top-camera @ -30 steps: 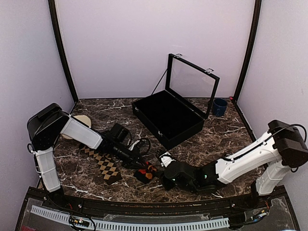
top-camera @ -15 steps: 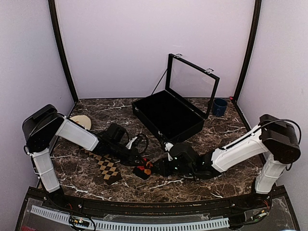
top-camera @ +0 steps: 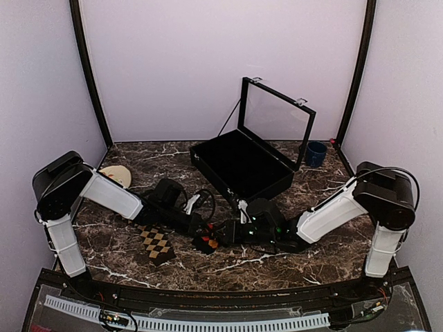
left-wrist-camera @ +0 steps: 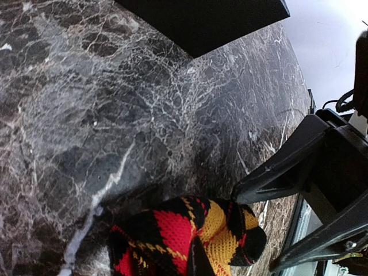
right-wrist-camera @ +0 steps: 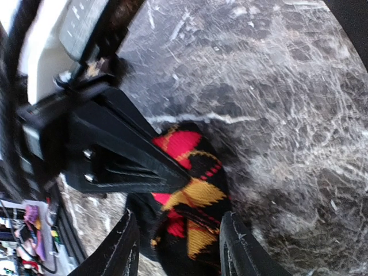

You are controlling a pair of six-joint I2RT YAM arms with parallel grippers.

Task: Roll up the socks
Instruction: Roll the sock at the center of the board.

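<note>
Left gripper (right-wrist-camera: pixel 175 171) first: jaws pressed tight together, clenched on the red-and-orange sock (right-wrist-camera: pixel 190 195). In the right wrist view it comes in from the left of the frame as a black wedge, its tip buried in the knit. The sock is bunched into a small lump on the tabletop (top-camera: pixel 315 197), red diamonds on top and orange ones below.

Now the right gripper (right-wrist-camera: pixel 178 247) — released, jaws spread, grasping nothing. Its two fingers (right-wrist-camera: pixel 123 253) rise from the bottom edge of that frame, one on each side of the bundle, so the sock sits between them. The right-hand finger looks just against the fabric; I cannot tell whether the left one touches it. The left wrist view shows the same meeting from the other side: the sock low in the frame, the right gripper's dark fingers angling in from the right edge around it.

From overhead, both arms stretch in low and their tips meet at the lower centre of the frame, over that bright patch of sock. Just to the left lies the tan sock (top-camera: pixel 156 242) — flat on the marble beside the left arm, and neither gripper touches it.

Further back, above centre, the black case (top-camera: pixel 239 169) stands open with its lid (top-camera: pixel 277 117) raised. A blue cup (top-camera: pixel 316 153) sits at its right, near the back wall.
</note>
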